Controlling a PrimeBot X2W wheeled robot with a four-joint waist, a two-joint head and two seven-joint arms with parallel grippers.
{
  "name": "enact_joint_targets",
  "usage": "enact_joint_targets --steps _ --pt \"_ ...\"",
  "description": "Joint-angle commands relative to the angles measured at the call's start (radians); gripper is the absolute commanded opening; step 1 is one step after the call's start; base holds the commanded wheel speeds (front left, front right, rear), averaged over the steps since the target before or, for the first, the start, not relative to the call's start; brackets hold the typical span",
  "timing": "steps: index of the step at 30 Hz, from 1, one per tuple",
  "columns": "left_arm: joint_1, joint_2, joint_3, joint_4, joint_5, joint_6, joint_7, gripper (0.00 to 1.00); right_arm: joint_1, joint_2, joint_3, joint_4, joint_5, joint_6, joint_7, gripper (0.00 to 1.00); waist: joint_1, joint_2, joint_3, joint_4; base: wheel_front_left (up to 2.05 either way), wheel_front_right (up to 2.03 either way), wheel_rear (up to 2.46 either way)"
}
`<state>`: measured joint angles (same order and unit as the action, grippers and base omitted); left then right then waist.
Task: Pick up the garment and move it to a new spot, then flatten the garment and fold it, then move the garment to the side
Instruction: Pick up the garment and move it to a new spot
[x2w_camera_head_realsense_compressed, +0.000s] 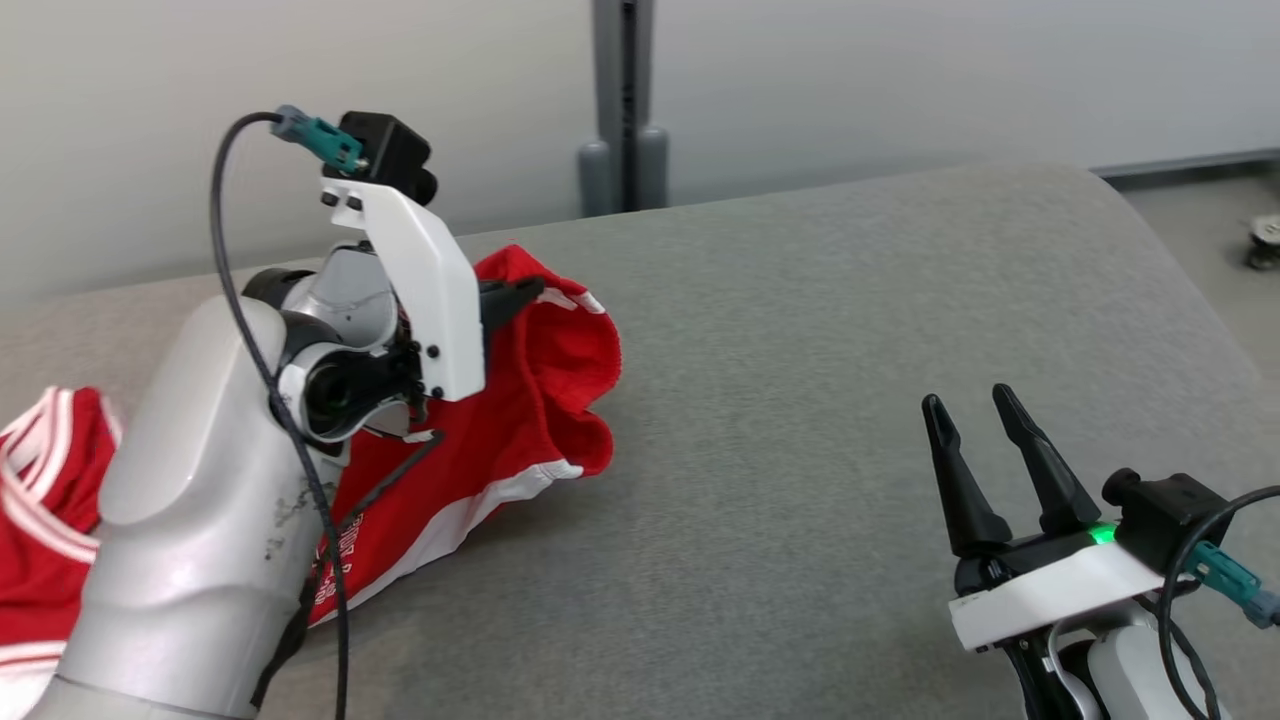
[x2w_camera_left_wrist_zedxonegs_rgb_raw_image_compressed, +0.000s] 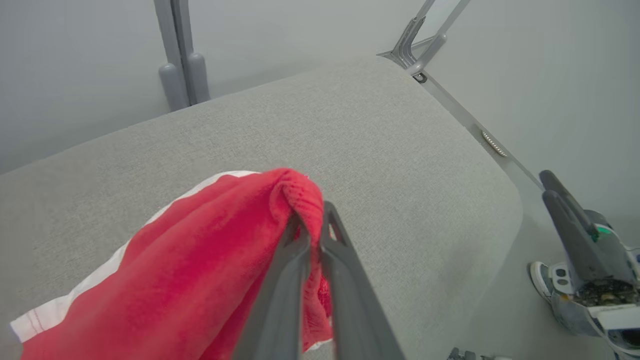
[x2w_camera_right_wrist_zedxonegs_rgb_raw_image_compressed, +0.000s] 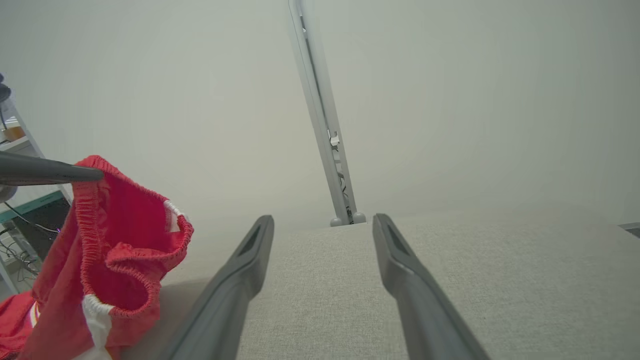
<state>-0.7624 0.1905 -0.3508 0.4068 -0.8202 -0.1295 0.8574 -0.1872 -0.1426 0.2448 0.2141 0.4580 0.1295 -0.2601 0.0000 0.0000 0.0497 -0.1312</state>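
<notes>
Softly bunched red garment; woven grey surface

garment: red knit cloth, matt | table: grey woven fabric, rough | fingers: matt plastic

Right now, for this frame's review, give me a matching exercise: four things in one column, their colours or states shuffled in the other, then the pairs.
Things:
1. left claw
2. right claw
3. garment
4. table

States:
A. open, holding nothing
B. grey, fabric-covered
C. shut on cloth
D. red with white trim, one edge lifted

Pairs: 1-C, 2-A, 3-D, 4-B
</notes>
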Motion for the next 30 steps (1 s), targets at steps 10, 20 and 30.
enact_joint_targets --steps 10,20,30 --pt "-0.066 -0.078 -0.110 0.082 -0.021 -0.001 -0.048 0.00 -0.030 0.022 0.008 0.007 0.020 0.002 -0.004 1.00 0.0000 0.0000 0.077 -0.216 0.00 0.00 0.00" --pt "-0.131 -0.122 -0.191 0.230 -0.035 -0.001 -0.202 0.00 -0.049 0.042 0.026 0.002 0.030 0.002 -0.004 1.00 0.0000 0.0000 0.119 -0.310 0.00 0.00 0.00" --pt "-0.181 -0.140 -0.257 0.354 -0.123 -0.001 -0.394 1.00 -0.067 0.037 0.033 0.013 0.021 0.002 -0.004 1.00 0.0000 0.0000 0.115 -0.273 0.00 0.00 0.00"
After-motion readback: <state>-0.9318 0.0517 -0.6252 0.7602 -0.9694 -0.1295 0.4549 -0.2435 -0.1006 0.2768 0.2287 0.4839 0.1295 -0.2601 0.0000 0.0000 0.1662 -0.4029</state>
